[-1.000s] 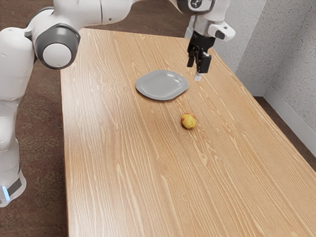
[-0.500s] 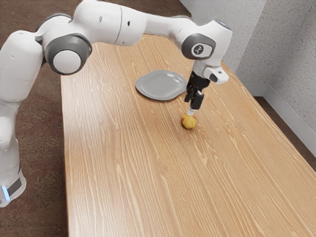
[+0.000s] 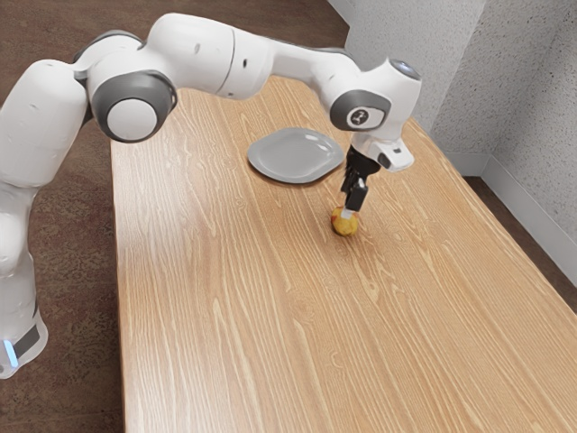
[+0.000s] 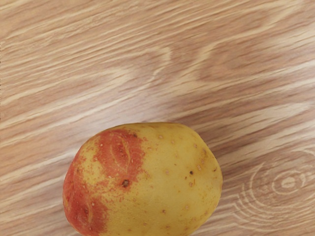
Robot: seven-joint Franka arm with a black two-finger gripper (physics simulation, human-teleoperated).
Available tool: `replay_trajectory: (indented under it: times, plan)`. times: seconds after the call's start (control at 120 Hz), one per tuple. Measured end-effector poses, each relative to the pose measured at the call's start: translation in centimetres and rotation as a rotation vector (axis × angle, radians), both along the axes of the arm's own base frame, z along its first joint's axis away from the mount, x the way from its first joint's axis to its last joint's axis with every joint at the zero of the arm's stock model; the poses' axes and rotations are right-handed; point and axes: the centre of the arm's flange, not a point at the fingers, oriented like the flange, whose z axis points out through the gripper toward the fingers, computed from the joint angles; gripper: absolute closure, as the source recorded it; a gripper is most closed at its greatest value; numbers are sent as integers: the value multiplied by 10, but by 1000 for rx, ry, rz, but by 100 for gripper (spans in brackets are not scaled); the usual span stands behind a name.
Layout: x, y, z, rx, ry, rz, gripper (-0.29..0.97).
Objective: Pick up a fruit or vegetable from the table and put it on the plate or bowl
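Item under inspection: a yellow potato [image 3: 344, 223] with red blotches. It lies on the wooden table [image 3: 234, 307], right of centre in the exterior view and a little above mid-height. It rests on the bare boards, well short of the table's edges.

The gripper [image 3: 347, 211] stands directly over the potato, its tip at or just touching the potato's upper surface. Contact cannot be confirmed from this angle. Whether the gripper is open or closed cannot be told either, since the hand is seen edge-on as one dark strip. The potato sits on the wood, not lifted.

The wrist view looks down on the potato [image 4: 142, 179] from close above. It shows smooth yellow skin, two red patches on one side and small dark specks. The table [image 4: 147, 59] and its grain lie all round it.

The grey plate [image 3: 296, 154] lies in the upper centre of the exterior view, up and to the left of the potato. It is near the potato but apart from it, with nothing on it.

Arm [image 3: 216, 59] pose — the white links come in from the left edge of the frame and arch across the top over the table's far end. They bend down at the wrist joint in the upper right. The hand hangs from that joint nearly upright, leaning slightly toward the lower left, and passes the plate's right rim on its way down.

A speckled grey wall [image 3: 523, 81] fills the upper right corner.
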Motion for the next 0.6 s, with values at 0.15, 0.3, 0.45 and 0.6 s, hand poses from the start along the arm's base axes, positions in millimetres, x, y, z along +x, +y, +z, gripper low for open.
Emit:
replay_trajectory:
  times: [0.15,0.3,0.45,0.6]
  plan:
    - [1,0,-5,11,-4,-24,1]
    - [0,0,-11,9,2,-38,1]
    - [-2,4,-16,11,9,-44,1]
    - [-2,7,-18,14,12,-50,1]
